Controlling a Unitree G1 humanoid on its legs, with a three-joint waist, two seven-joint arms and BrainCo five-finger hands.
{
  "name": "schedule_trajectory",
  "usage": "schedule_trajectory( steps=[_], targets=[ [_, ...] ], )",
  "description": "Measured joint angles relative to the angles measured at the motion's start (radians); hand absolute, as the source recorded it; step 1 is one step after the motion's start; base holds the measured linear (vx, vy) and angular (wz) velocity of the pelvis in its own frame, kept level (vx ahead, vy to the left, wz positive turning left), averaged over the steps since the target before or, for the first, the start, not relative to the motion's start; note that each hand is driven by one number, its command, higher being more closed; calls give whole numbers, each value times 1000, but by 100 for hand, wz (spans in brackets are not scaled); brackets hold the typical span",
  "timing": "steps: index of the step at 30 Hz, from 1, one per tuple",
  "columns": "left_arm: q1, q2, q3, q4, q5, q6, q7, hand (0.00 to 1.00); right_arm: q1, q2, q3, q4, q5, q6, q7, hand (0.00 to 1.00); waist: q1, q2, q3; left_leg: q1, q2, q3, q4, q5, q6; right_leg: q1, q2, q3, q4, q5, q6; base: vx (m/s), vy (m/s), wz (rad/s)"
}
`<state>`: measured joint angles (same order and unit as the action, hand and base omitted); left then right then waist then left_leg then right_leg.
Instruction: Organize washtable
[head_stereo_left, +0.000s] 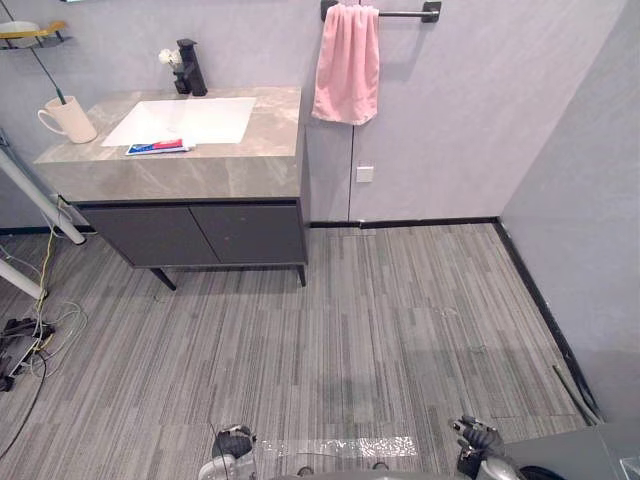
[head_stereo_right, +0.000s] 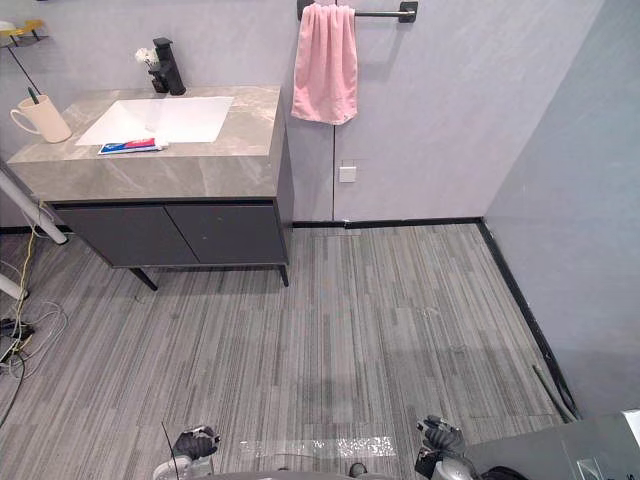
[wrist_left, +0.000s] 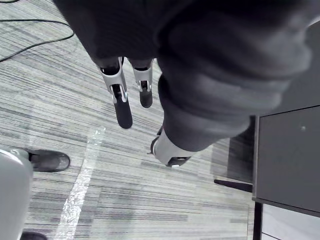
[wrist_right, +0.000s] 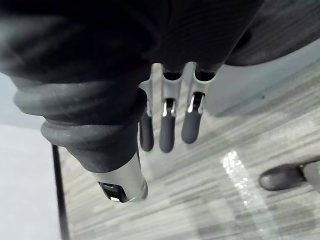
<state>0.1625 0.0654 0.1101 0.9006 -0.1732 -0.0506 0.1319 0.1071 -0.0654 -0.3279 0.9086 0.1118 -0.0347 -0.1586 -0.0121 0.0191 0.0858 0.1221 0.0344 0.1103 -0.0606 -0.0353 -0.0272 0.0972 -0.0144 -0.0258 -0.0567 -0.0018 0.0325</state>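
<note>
At twelve o'clock a pink towel (head_stereo_left: 346, 65) hangs from a dark rail (head_stereo_left: 405, 13), a white socket (head_stereo_left: 365, 174) below; shiny tape (head_stereo_left: 340, 447) at six.

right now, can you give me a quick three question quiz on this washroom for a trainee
1. True or false: the toothpaste tube lies on the counter, between the sink and the counter's front edge.
2. Where is the pink towel? A: on the wall rail; B: in the sink; C: on the counter.
3. What do the left hand and the right hand hold?
Key: 1 true. 2 A. 3 Nothing; both hang low over the floor with fingers straight.
</note>
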Motion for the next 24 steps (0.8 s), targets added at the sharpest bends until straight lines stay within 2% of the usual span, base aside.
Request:
schedule_trajectory(
  steps=[7,24],
  targets=[
    [-12,-20,57,75,65,5,-7,0,-3,26,-27,62,-23,16,14,0,3,-3,-2,9,-1,3,-14,2,2,5,0,1,-1,0,0,27,-10,-2],
    [-59,-25,48,126,184,8,-33,0,-12,40,11,108,-75,23,35,0,7,-9,-7,7,-1,3,-28,3,2,-7,1,-6,-5,-1,-1,-28,-22,1]
  ],
)
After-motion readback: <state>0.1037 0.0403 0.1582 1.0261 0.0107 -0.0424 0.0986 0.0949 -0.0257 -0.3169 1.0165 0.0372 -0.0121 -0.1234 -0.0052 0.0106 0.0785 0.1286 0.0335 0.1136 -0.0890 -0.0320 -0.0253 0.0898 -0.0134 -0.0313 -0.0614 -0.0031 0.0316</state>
